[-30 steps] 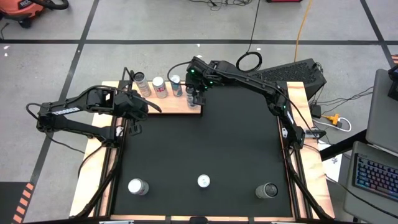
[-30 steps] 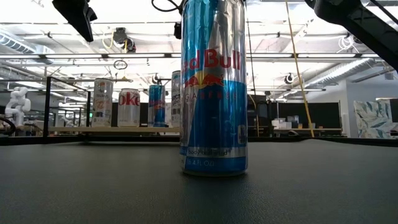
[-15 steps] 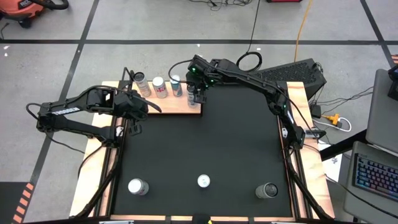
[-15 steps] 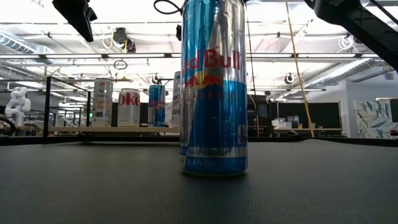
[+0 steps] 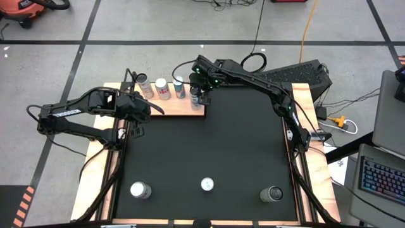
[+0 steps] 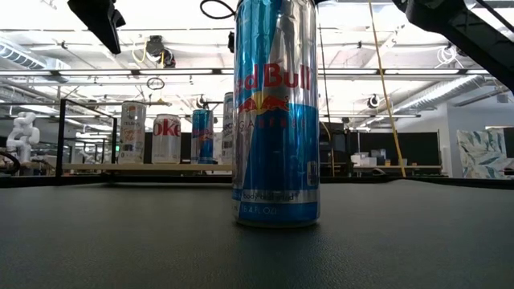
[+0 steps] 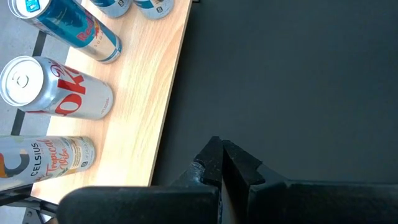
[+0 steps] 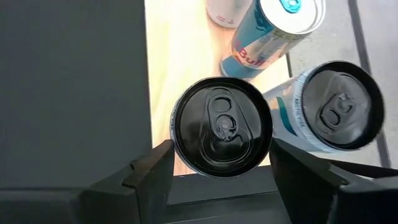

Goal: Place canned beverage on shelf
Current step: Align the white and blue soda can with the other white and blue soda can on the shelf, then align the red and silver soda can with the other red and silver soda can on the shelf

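Right wrist view: black-top can (image 8: 222, 127) btwn tool (image 8: 217, 165) fingers, over shelf (image 8: 180, 56).

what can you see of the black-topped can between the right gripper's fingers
The black-topped can stands upright, seen end-on in the right wrist view: a round, glossy black lid with a black pull tab, unopened, and a thin silvery rim where the wall begins. Its side and label are hidden. It sits between the right gripper's two dark fingers, which flank it closely; contact cannot be confirmed. It is over the near edge of the light-wood shelf, beside a blue-and-silver can and another black-lidded can.
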